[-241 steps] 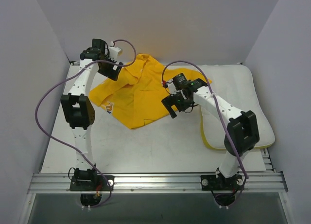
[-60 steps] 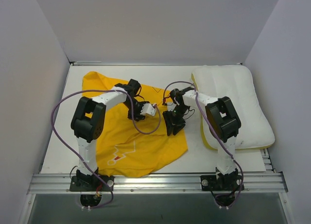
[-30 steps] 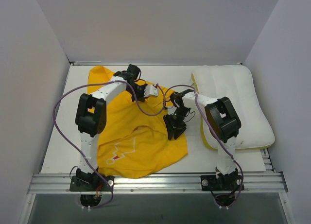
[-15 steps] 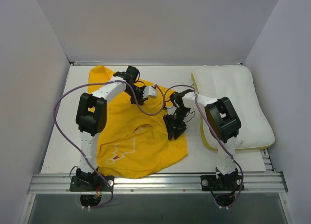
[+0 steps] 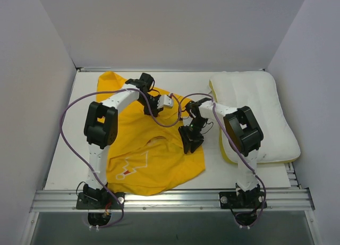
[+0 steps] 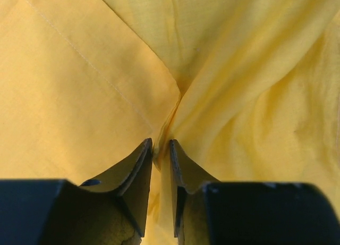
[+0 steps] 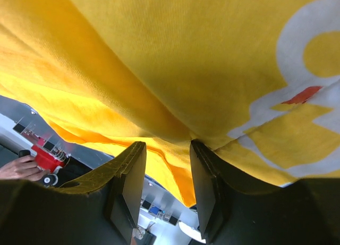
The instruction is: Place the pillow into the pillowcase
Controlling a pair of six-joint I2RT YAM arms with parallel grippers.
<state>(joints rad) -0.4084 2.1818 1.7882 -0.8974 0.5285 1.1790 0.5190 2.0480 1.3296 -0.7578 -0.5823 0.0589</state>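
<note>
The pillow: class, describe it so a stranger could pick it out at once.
Seen from above, look to the right side of the white table. There lies the pillow, a rectangular cushion with a yellow stripe along its left edge. Unlike the crumpled yellow pillowcase to its left, it is white and padded.

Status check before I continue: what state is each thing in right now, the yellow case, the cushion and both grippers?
pillowcase: spread rumpled on the table, pulled into folds near its middle.
pillow: lying flat to the right, fully outside the pillowcase.
left gripper: shut on a fold of the pillowcase.
right gripper: fingers partly apart with yellow cloth between them; grip unclear.
</note>
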